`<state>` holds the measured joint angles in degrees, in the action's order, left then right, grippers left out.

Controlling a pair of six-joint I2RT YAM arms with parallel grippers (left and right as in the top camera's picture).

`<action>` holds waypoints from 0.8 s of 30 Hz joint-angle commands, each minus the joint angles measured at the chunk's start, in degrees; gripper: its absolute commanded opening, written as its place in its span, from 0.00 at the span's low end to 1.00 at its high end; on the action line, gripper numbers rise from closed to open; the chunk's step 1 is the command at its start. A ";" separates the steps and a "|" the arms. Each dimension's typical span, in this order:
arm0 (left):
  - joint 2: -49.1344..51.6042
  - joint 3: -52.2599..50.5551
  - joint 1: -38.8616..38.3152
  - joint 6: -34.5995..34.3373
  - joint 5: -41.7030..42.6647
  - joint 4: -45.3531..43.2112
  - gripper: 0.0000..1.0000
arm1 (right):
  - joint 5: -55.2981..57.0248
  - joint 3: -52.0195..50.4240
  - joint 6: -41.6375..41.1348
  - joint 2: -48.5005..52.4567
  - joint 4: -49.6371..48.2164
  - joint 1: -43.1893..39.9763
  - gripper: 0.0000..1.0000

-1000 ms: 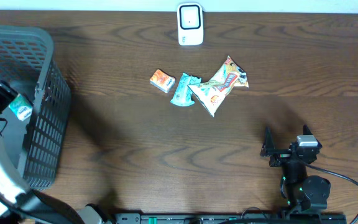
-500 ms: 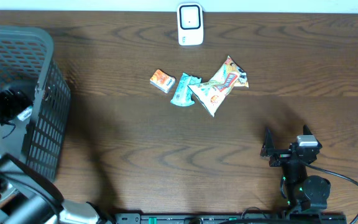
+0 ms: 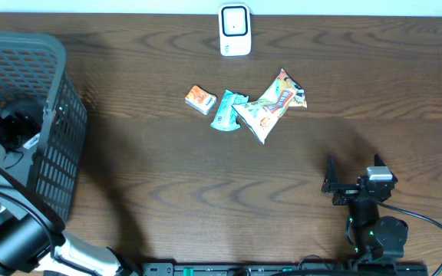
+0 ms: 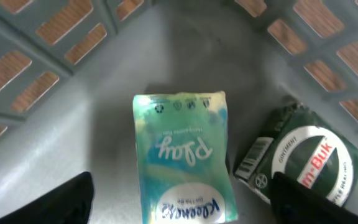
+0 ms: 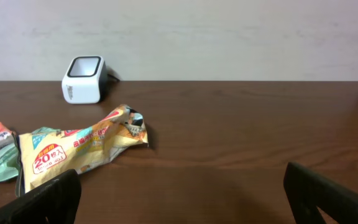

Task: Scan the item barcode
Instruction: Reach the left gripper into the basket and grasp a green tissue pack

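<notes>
A dark wood table (image 3: 167,176) meets a pale wall (image 5: 229,37). 1 white scanner (image 3: 235,29) stands at the far edge and 1 grey basket (image 3: 60,153) at the left edge. Near the middle lie 1 orange pack (image 3: 200,100), 1 teal packet (image 3: 227,110) and 1 yellow snack bag (image 3: 271,103), possibly 2 overlapping. On the basket floor lie 1 green packet (image 4: 182,158) and 1 dark green box (image 4: 300,158). The left gripper (image 4: 185,205) hangs over the green packet, spread and empty. The right gripper (image 5: 188,202), by the near edge, gapes wide, holding nothing.
</notes>
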<state>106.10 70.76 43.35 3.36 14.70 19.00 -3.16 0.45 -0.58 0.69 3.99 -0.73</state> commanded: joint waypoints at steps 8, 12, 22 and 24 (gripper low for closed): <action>5.22 0.72 0.17 0.68 -4.04 -1.68 0.83 | -0.02 -0.11 0.66 -0.31 0.13 0.09 0.99; 5.73 0.72 0.17 0.68 -4.04 -2.03 0.66 | -0.02 -0.11 0.66 -0.31 0.13 0.09 0.99; 2.82 0.74 0.17 -1.97 -4.00 -1.36 0.07 | -0.02 -0.11 0.66 -0.31 0.13 0.09 0.99; 0.55 0.74 0.17 -3.91 -3.76 -1.09 0.08 | -0.02 -0.11 0.66 -0.31 0.13 0.09 0.99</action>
<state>110.17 70.98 43.35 2.39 11.53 17.41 -3.16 0.45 -0.56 0.69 3.99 -0.73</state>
